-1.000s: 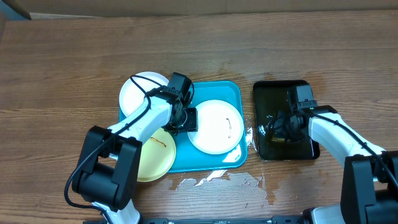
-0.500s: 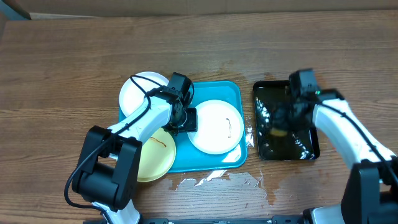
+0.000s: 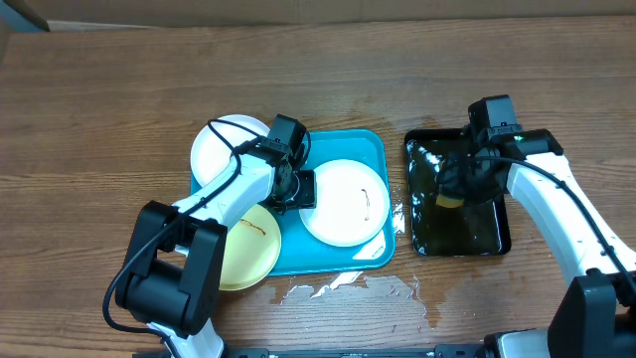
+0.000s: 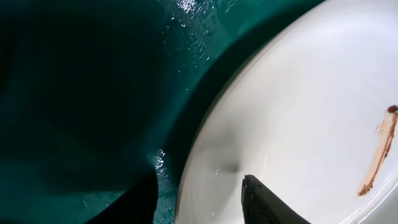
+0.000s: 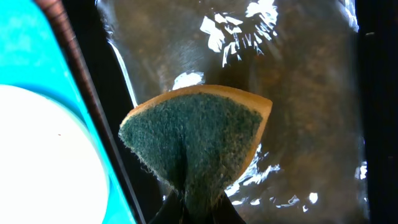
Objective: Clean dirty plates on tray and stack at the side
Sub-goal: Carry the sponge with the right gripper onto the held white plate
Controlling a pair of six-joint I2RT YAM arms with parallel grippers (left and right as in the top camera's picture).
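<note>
A white plate [image 3: 346, 202] with a thin dark smear lies in the turquoise tray [image 3: 338, 261]. My left gripper [image 3: 298, 189] is open at the plate's left rim. In the left wrist view [image 4: 199, 200] one finger is over the plate [image 4: 311, 112] and one over the wet tray [image 4: 93, 93]. A second white plate [image 3: 224, 149] rests on the tray's far left corner. A pale yellow plate [image 3: 248, 249] with a smear rests on its near left. My right gripper [image 3: 459, 187] is shut on a yellow-green sponge [image 5: 199, 137] above the black tray [image 5: 298, 93].
The black tray [image 3: 457, 234] holds shallow water and stands right of the turquoise tray. Spilled water [image 3: 348, 288] lies on the wooden table in front of the turquoise tray. The right wrist view shows the turquoise rim [image 5: 31, 50] and the white plate's edge [image 5: 43, 162].
My right arm has lifted up from the black tray with the sponge in its jaws, which now hangs above the water. The left arm and the plates have not moved.
</note>
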